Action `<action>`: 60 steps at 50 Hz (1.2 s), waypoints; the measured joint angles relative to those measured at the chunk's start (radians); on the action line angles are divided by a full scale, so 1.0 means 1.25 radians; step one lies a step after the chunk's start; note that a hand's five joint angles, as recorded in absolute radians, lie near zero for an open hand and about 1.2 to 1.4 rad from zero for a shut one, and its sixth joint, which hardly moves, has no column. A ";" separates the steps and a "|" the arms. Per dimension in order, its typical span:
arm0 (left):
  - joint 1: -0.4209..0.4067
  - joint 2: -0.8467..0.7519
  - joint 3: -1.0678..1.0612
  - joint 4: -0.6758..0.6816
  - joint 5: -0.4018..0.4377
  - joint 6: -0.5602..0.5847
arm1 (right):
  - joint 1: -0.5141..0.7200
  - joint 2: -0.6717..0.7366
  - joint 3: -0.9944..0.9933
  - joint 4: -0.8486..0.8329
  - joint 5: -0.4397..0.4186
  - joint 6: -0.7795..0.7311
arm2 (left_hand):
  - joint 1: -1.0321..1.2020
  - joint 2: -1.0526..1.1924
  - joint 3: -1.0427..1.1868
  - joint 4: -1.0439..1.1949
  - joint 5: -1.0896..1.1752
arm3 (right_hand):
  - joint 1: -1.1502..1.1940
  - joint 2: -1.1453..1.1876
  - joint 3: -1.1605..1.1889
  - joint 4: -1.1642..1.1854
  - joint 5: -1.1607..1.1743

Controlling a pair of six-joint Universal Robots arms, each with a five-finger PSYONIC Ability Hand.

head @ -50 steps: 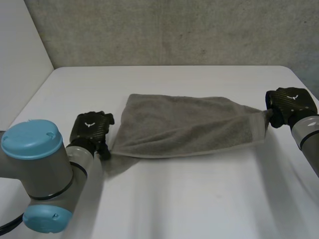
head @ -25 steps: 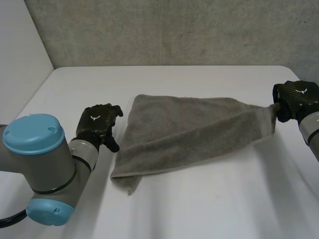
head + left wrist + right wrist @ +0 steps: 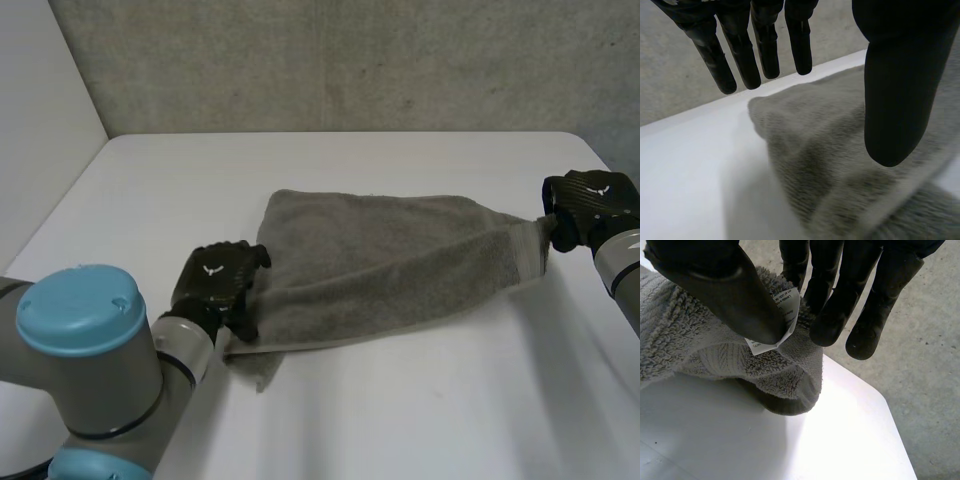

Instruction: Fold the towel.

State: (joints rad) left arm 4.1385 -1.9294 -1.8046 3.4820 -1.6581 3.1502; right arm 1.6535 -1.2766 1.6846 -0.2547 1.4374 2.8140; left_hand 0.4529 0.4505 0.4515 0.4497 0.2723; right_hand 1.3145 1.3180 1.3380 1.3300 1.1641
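Grey terry towel (image 3: 390, 260), across the middle of the white table (image 3: 400, 415). Lies doubled over on itself in a rough wedge, broad and rumpled at the left, narrowing to a pulled-out corner at the right. Sags to the tabletop along its near edge, with a small flap (image 3: 262, 372) poking out at the near-left corner.

Right hand (image 3: 585, 205), at the table's right edge. Clamps that narrow corner: in the right wrist view, presses its thumb (image 3: 725, 285) down on a white care label (image 3: 779, 315) and the terry beneath, against the fingers (image 3: 832, 310) on the other side. Holds the corner raised off the table, with the cloth bunched in a thick roll just under the thumb.

Left hand (image 3: 218, 285), at the towel's near-left end, just beside the flap. Overlaps the cloth's edge in the head view. Shows, in the left wrist view, straight fingers spread apart and well clear of the thumb, with terry below the gap and nothing pinched. Cannot tell whether the palm touches the cloth.

Left arm (image 3: 100, 370), grey with a light-blue cap, at the near left of the head view. Rough concrete wall (image 3: 350, 60) behind the table's far edge.
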 measured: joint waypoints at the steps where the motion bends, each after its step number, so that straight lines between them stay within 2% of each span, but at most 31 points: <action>1: -0.008 0.004 -0.005 -0.004 0.003 -0.005 | 0.000 0.001 -0.001 0.000 0.000 0.000 | 0.000 0.000 0.000 0.000 0.000 | 0.000 0.000 0.000 0.000 0.000; 9: -0.041 0.004 -0.019 -0.019 0.013 -0.014 | 0.000 0.006 -0.001 0.000 -0.001 -0.001 | 0.000 0.000 0.000 0.000 -0.001 | 0.000 0.000 0.000 0.000 0.000; 28: -0.033 -0.053 0.001 -0.011 0.007 -0.004 | 0.000 0.015 -0.001 0.000 -0.001 -0.001 | 0.003 0.004 0.003 0.004 0.009 | 0.000 0.000 0.000 0.000 0.000; 36: -0.019 -0.066 0.005 -0.007 0.006 0.013 | 0.000 0.015 -0.001 0.000 -0.001 0.000 | 0.006 0.008 0.007 0.008 0.012 | 0.000 0.000 0.000 0.000 0.000; 47: 0.029 -0.072 0.003 0.037 -0.014 0.094 | -0.001 0.015 -0.001 0.000 -0.001 -0.001 | 0.051 0.050 0.050 0.052 0.053 | 0.000 0.000 0.000 0.000 0.000; 53: 0.044 -0.076 0.004 0.043 -0.028 0.123 | -0.001 0.015 -0.001 0.000 -0.001 -0.001 | 0.189 0.190 0.189 0.191 0.184 | 0.000 0.000 0.000 0.000 0.000; 58: 0.048 -0.082 0.008 0.044 -0.030 0.129 | 0.000 0.014 -0.001 0.000 -0.001 0.000 | 0.495 0.501 0.499 0.496 0.496 | 0.000 0.000 0.000 0.000 0.000; 60: 0.049 -0.084 0.012 0.043 -0.030 0.129 | -0.001 0.013 -0.001 0.000 -0.001 0.000 | 0.536 0.553 0.551 0.553 0.543 | 0.000 0.000 0.000 0.000 0.000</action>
State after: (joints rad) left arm 4.1995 -2.0347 -1.7899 3.5354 -1.6951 3.3119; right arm 1.6529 -1.2604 1.6839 -0.2546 1.4358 2.8141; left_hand 1.1222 1.1417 1.1401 1.1415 0.9505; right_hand 1.3145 1.3180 1.3379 1.3300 1.1641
